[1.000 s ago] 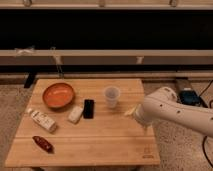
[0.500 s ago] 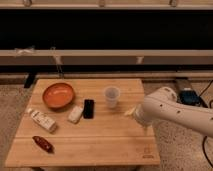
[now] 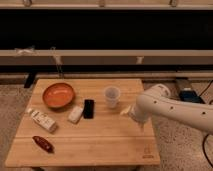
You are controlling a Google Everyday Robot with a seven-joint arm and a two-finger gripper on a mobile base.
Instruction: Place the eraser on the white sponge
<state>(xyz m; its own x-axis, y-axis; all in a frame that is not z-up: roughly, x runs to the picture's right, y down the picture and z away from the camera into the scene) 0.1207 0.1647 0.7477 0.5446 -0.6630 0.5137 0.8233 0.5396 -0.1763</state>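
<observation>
The eraser point(image 3: 88, 108) is a flat black block lying on the wooden table point(image 3: 100, 142), near the middle. The white sponge point(image 3: 76, 113) lies right beside it on its left, almost touching. The white arm point(image 3: 170, 107) reaches in from the right over the table's right edge. My gripper point(image 3: 128, 111) is at the arm's left end, low over the table, just right of the plastic cup and well to the right of the eraser. It holds nothing that I can see.
A clear plastic cup point(image 3: 112, 96) stands right of the eraser. An orange bowl point(image 3: 58, 95) sits at the back left. A white labelled bottle point(image 3: 42, 120) and a dark red pepper point(image 3: 43, 143) lie at the left front.
</observation>
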